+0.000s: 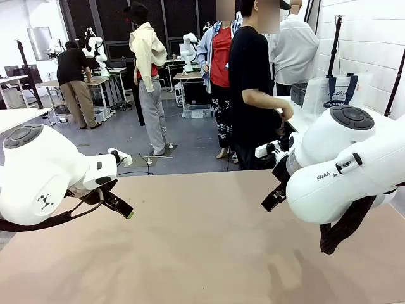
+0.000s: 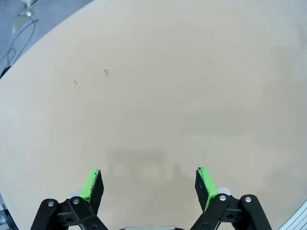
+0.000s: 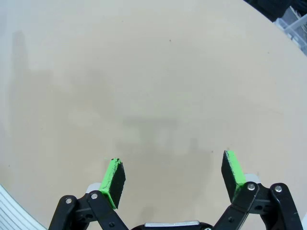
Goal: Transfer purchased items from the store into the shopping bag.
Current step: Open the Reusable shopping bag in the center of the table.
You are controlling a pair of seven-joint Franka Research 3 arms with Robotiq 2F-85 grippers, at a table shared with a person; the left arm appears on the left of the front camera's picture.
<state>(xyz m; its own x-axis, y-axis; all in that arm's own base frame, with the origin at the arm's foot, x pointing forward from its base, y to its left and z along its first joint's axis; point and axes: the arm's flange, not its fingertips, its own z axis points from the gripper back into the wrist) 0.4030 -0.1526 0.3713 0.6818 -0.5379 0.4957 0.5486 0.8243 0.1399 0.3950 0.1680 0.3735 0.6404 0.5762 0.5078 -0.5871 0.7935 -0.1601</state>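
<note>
The shopping bag [image 1: 333, 95], translucent whitish with navy handles and navy lettering, stands upright on a side surface at the far right, behind my right arm. The purchased items are out of view. My left gripper [image 1: 120, 206] hangs low over the tan table [image 1: 202, 253] at the left. In the left wrist view the left gripper [image 2: 149, 184] is open, with bare tabletop between its green pads [image 2: 92, 184]. My right gripper [image 1: 273, 200] hovers at the right. The right wrist view shows the right gripper [image 3: 175, 177] open over bare tabletop too.
A person in a black T-shirt [image 1: 250, 95] stands at the far edge, one hand [image 1: 288, 114] held toward the side surface at the right. A dark mesh container [image 1: 297, 94] sits beside the bag. Other people stand farther back.
</note>
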